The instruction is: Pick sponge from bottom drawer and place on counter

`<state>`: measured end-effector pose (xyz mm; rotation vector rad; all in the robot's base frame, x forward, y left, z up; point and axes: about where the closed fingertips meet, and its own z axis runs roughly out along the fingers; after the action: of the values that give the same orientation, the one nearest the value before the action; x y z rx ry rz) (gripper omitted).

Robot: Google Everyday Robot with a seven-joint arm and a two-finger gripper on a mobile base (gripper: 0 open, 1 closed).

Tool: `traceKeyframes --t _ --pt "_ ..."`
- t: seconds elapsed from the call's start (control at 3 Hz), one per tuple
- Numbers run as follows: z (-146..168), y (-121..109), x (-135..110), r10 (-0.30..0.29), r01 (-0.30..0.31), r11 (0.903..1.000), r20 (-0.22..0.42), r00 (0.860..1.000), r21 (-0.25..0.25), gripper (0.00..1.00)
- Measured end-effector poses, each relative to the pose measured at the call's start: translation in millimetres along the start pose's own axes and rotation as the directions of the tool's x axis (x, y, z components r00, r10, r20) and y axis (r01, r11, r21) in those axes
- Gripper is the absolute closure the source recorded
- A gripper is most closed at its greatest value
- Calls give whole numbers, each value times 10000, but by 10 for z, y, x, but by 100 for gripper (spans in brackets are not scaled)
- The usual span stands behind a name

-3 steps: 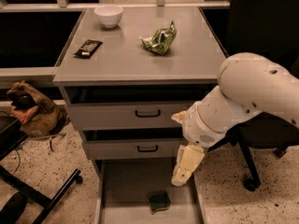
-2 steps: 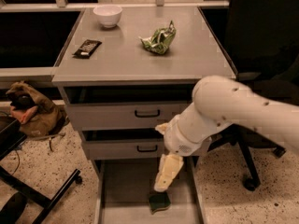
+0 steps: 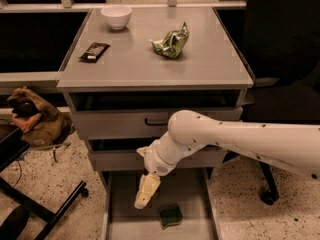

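Observation:
The sponge [image 3: 171, 216], a small dark green pad with a pale edge, lies on the floor of the pulled-out bottom drawer [image 3: 122, 199]. My gripper [image 3: 143, 195] hangs from the white arm that comes in from the right. It is over the drawer, just left of the sponge and a little above it. The counter [image 3: 140, 59] is the grey cabinet top above the two closed drawers.
On the counter are a white bowl [image 3: 116, 16], a black candy bar wrapper [image 3: 94, 51] and a green-and-white snack bag [image 3: 171, 42]. A brown bag [image 3: 35, 121] lies on the floor at left. Black chair legs [image 3: 45, 206] are at lower left, and a chair base [image 3: 267, 186] at right.
The arm has swung left and down across the cabinet front. The gripper has moved from the drawer's right side to just left of the sponge.

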<state>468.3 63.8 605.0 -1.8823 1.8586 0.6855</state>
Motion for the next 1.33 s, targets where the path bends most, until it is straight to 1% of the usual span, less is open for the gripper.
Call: traceKeyframes --t 0.33,0.67,1.0,1.33 --pt "1 0 0 0 0 10000 0 10000 -1 0" --pt "370 -8 153 244 -247 9988 -60 9997 -421 0" --pt "995 -14 458 656 -621 9962 560 9963 -611 0" --pt "1528 -145 692 1095 -999 9926 1533 9821 -687 0"
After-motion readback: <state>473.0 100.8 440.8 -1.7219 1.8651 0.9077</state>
